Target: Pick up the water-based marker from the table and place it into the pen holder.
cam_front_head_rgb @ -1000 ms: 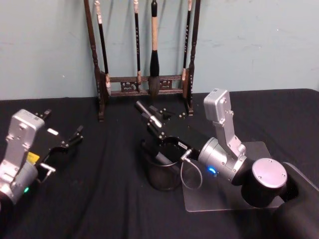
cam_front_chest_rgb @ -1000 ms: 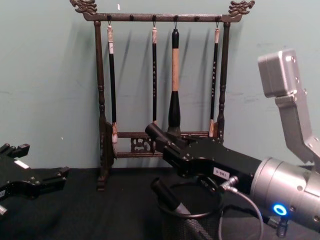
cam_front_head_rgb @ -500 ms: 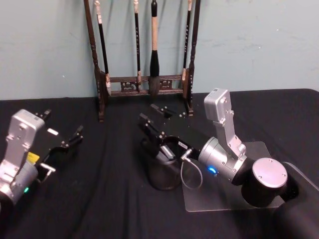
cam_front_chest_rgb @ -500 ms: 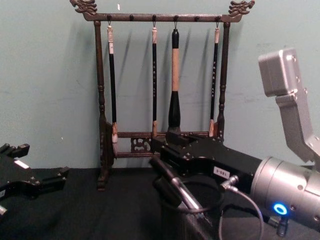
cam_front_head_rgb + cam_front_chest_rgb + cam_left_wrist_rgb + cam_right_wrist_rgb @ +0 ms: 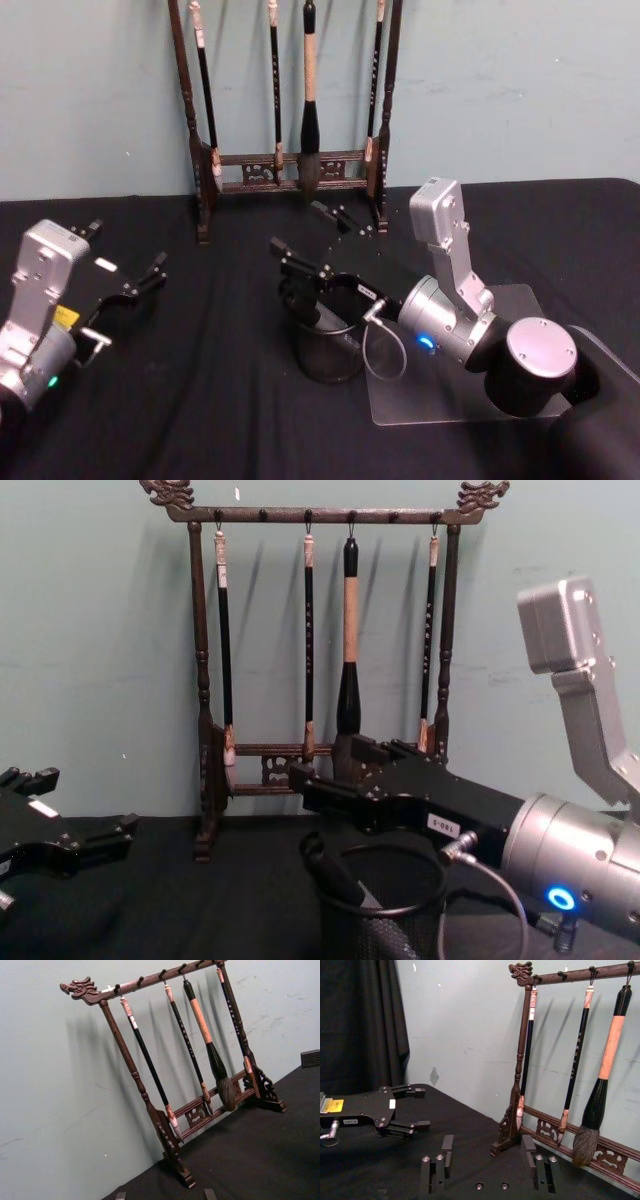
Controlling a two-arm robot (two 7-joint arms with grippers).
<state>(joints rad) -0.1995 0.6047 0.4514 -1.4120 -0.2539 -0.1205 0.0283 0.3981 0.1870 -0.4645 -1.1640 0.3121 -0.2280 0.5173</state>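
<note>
Spread wide with nothing between its fingers, the right claw (image 5: 308,240) hung just above and behind the pen holder (image 5: 325,350), its two fingers parted in the right wrist view. Inside that black mesh cup the water-based marker (image 5: 335,872) leaned against the rim, its dark cap sticking out over the edge on the robot's left. Off to the left, well apart, the left claw (image 5: 150,277) rested low over the black surface (image 5: 220,400) with its fingers also apart. Behind both stood the dark wooden brush rack (image 5: 320,660), four brushes hanging from its dragon-ended top bar.
</note>
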